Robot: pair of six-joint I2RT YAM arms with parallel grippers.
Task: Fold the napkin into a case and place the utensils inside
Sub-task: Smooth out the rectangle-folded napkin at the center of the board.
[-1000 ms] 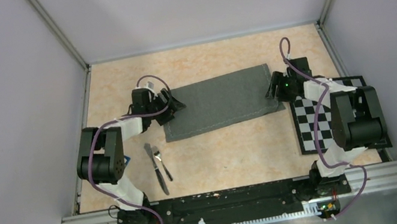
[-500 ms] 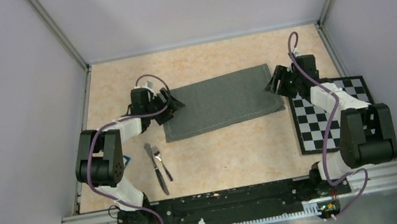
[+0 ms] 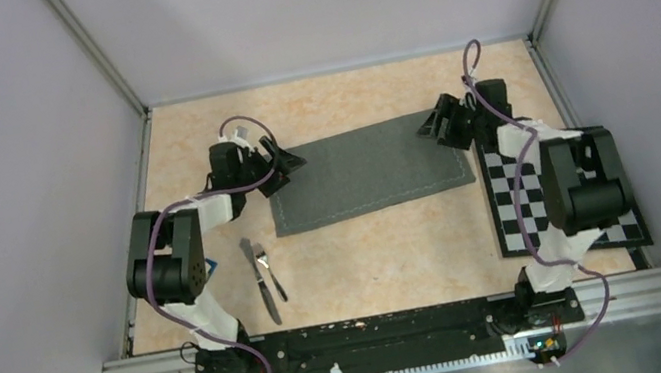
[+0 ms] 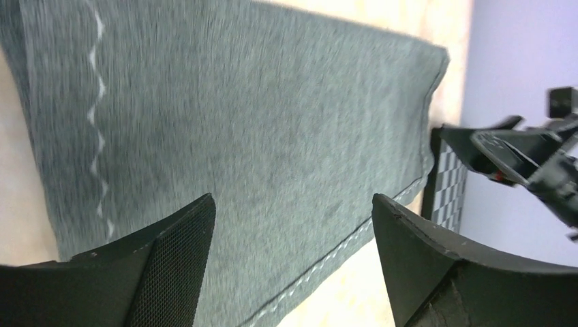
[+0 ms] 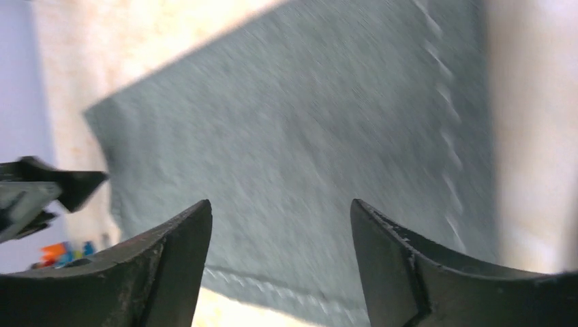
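- Change: both arms have shifted along the napkin's [image 3: 364, 171] short ends to its far corners. L gripper [image 3: 289, 163] is at far-left corner, R gripper [image 3: 427, 127] at far-right.
- Grippers: both spread wide, nothing between fingers; cloth lies flat below, released.
- Meaning: prob. lining up next fold, far edge toward near; case not yet formed.
- Napkin: mid-table, betw. arms; oblong, long axis L–R, right end slightly farther.
- Knife [image 3: 261, 281] & fork [image 3: 270, 271]: side by side near L arm, apart from cloth, axes approx. near–far.
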